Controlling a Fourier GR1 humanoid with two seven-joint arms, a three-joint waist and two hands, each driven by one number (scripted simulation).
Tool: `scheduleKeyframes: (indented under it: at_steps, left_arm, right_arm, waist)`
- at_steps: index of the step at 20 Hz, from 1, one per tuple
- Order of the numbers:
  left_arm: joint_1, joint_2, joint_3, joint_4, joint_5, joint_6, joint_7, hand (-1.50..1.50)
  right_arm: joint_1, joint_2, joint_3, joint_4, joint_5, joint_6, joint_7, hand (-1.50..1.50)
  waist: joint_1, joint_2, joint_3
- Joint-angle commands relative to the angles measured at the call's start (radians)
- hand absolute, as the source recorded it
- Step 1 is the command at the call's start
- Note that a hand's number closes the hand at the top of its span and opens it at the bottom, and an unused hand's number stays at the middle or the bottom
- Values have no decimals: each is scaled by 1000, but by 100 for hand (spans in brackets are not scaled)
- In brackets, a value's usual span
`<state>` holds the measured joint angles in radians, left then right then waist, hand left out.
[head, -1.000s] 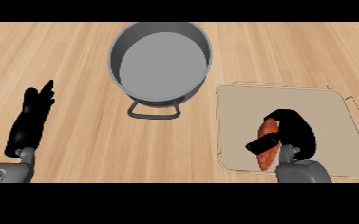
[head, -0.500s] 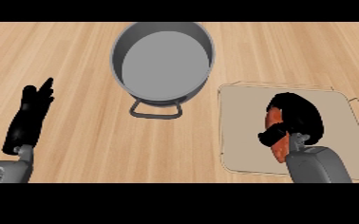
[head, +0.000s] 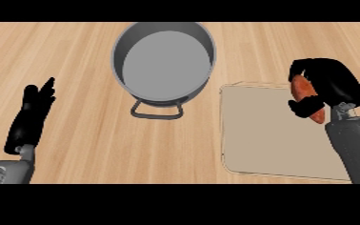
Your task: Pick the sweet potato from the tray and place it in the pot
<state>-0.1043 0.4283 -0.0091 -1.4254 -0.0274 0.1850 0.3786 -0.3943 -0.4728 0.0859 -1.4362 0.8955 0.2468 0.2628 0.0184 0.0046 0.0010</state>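
Black fingers of the right hand (head: 332, 82) are curled round the sweet potato (head: 304, 90), whose orange skin shows between thumb and fingers and pokes out below the hand. Hand and sweet potato are over the upper right part of the beige tray (head: 267, 136), which lies on the wooden counter (head: 77, 52); how far they are above it cannot be told. The grey pot (head: 165, 66) stands up and to the left of the tray, well apart from the hand, its handle (head: 157, 112) toward the view's lower edge. The right forearm (head: 345, 145) rises from the lower right corner. The left hand (head: 32, 117) rests open at the left edge, fingers straight.
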Motion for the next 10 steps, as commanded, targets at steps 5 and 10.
scheduleKeyframes:
  at_steps: [5, 10]
  left_arm:
    - [7, -10, 9, 25, -12, 2, -17, 0]
    - [4, -1, 22, -10, -9, -4, 8, 0]
  right_arm:
    - [-149, 25, -114, -181, -133, -94, -122, 150]
    - [-247, 48, -181, -285, -242, -84, -121, 150]
  waist:
    - [-23, -9, -1]
    - [-20, -10, -1]
